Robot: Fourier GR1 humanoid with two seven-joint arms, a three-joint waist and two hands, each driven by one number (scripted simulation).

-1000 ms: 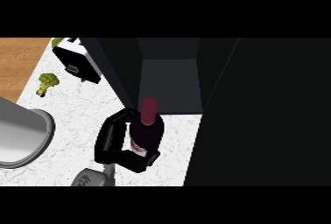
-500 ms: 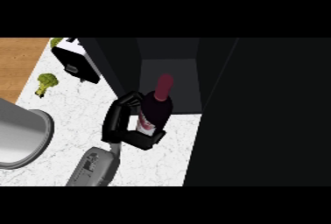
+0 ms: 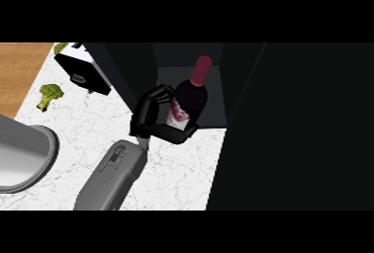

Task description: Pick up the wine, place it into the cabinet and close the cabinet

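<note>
White marbled counter [image 3: 179, 170] beneath a dark cabinet [image 3: 190, 57] opening: left robot hand [image 3: 157, 118] curled round the wine [image 3: 188, 99] at its labelled belly, bottle tilted at the cabinet mouth; glass, likely heavy, slick, breakable, so the mid-body hold suits; right robot hand unseen.

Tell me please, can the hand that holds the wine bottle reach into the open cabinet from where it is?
Probably yes. The hand is curled round the wine bottle, whose red top already points into the dark cabinet opening. Nothing shows between the bottle and the opening. The cabinet's inside is too dark to judge the room there.
</note>
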